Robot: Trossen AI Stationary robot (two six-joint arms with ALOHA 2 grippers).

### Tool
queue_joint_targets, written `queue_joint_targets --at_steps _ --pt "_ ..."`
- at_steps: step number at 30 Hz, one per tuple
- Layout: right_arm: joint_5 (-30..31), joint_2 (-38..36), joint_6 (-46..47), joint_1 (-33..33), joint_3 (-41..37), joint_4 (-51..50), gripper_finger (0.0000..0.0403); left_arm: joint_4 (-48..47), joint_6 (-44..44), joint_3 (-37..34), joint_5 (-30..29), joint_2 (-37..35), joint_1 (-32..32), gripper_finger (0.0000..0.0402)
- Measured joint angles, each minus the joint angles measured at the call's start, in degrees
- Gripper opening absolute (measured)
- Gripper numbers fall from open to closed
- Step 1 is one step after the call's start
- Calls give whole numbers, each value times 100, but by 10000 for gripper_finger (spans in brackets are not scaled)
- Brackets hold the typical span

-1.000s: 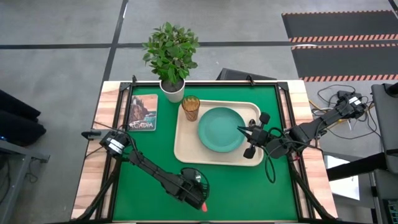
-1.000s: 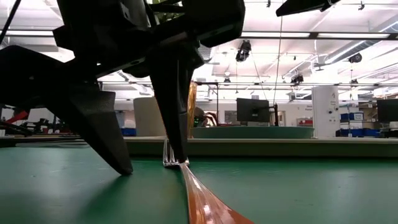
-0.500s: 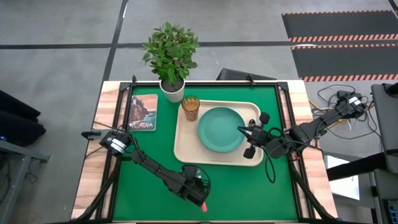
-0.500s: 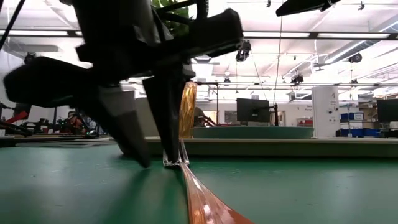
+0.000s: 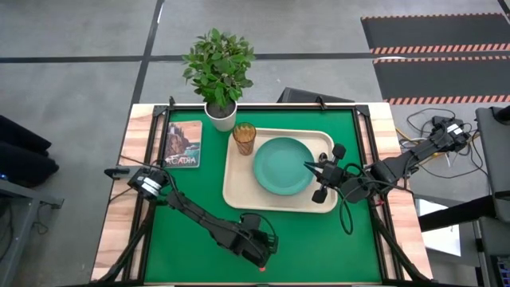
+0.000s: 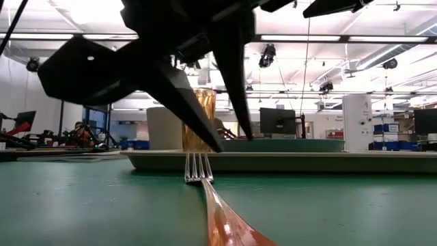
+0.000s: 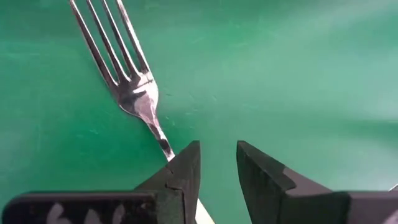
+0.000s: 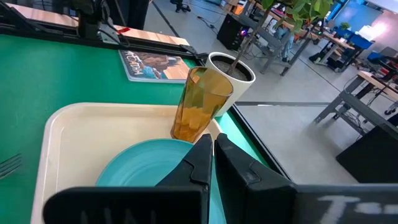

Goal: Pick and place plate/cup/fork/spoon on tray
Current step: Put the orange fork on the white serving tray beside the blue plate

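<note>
Fork (image 7: 127, 81) flat on the green mat (image 5: 319, 247) near the table's front edge, tines toward the tray (image 5: 239, 187), neck passing under one finger of the left gripper (image 7: 217, 165), whose jaws stand slightly apart with nothing held between them, mat and a strip of the fork's handle showing in the gap. Plate (image 5: 283, 165) and cup (image 5: 244, 138) already on the tray, right gripper (image 5: 309, 166) over the plate's edge with jaws closed and empty. Compared with a second ago, left gripper lifted off the mat and shifted a little to the right; fork, tray, plate, cup and right arm unchanged.
</note>
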Motion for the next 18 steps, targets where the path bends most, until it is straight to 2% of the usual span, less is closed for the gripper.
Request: queue_joint_targets --at_steps 10,18 --pt "0 0 0 0 0 -5 9 245 -30 -330 182 16 0 86" --pt "0 0 37 -2 0 -115 8 198 0 -475 628 -47 0 85"
